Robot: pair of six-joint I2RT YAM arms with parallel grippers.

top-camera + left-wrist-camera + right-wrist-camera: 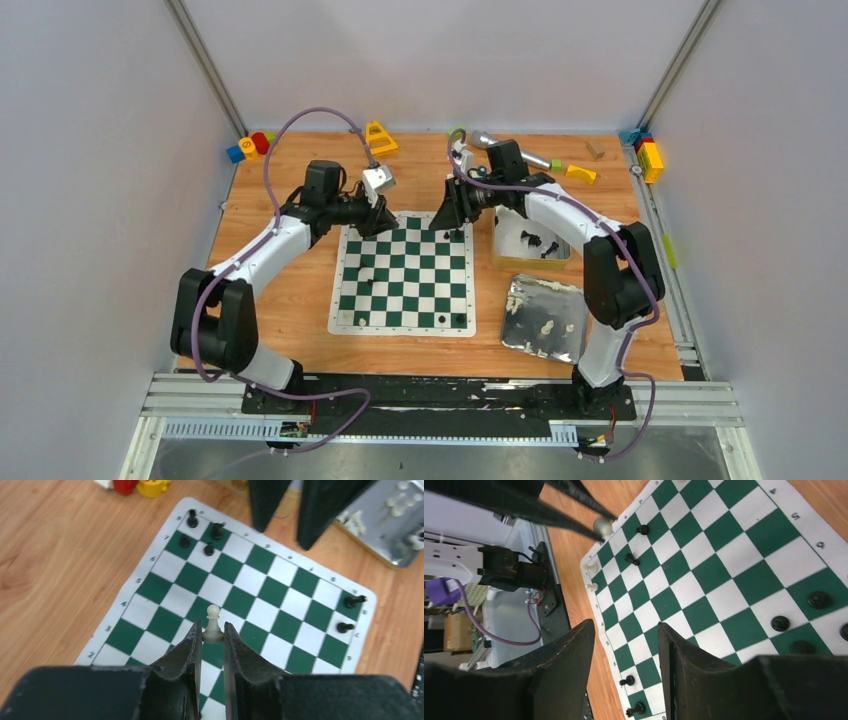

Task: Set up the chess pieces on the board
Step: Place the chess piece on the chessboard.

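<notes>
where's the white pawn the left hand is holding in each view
Left wrist: the white pawn is at lower centre, pinched between that hand's fingertips.
Right wrist: upper left, at the tips of the dark fingers reaching in.
Top external: not distinguishable, hidden under the left hand near the far left corner of the board.
Shared landmark: the green-and-white board, seen in all three.

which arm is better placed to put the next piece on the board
Right. The left tool grips a white pawn over the board, but by its base, so it likely needs to pass it to the right tool. The right tool hangs open and empty.
</notes>
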